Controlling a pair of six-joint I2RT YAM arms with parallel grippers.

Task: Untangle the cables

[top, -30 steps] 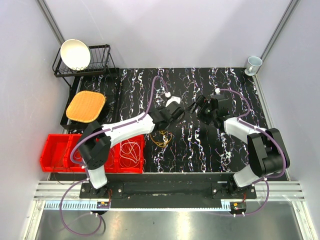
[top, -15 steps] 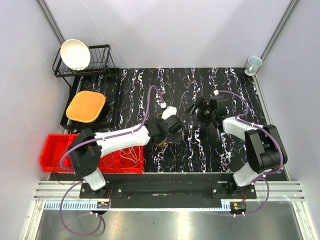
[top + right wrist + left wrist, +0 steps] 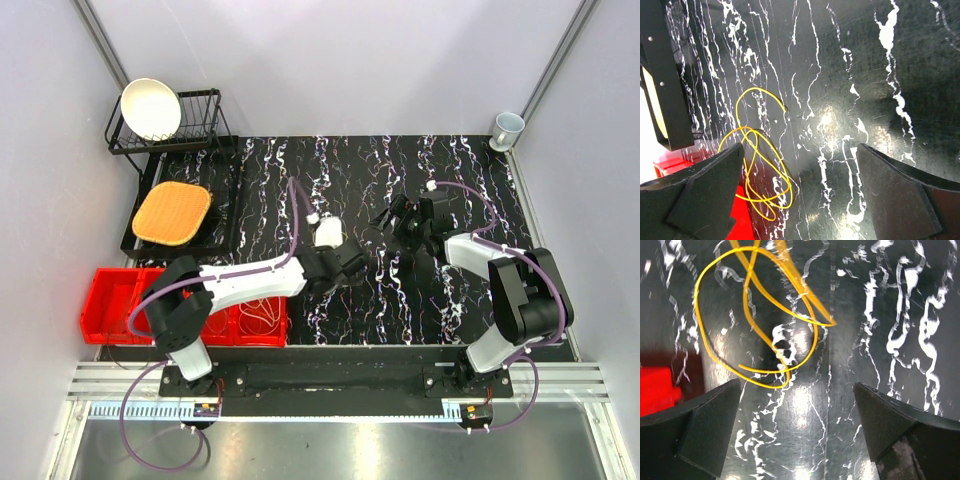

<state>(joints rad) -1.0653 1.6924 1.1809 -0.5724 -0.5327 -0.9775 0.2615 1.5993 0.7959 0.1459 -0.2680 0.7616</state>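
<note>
A yellow cable [image 3: 755, 315] lies in tangled loops on the black marbled mat [image 3: 450, 290]; the right wrist view also shows this yellow cable [image 3: 760, 170], beside a red bin. My left gripper [image 3: 800, 430] is open and empty, hovering just short of the loops. In the top view the left gripper [image 3: 352, 265] covers the cable. More thin cables [image 3: 262, 305] lie coiled in the rightmost red bin. My right gripper [image 3: 800, 190] is open and empty over bare mat, to the right of the yellow loops; from above the right gripper [image 3: 388, 217] faces the left one.
Red bins [image 3: 120, 305] stand at the mat's front left. A black dish rack [image 3: 200, 135] holding a white bowl [image 3: 150, 108] sits at the back left, an orange woven pad [image 3: 172, 213] below it. A cup [image 3: 507, 128] stands at the back right corner.
My left gripper has opened, and the left arm has drawn back toward the near edge. The right arm has hardly moved.
</note>
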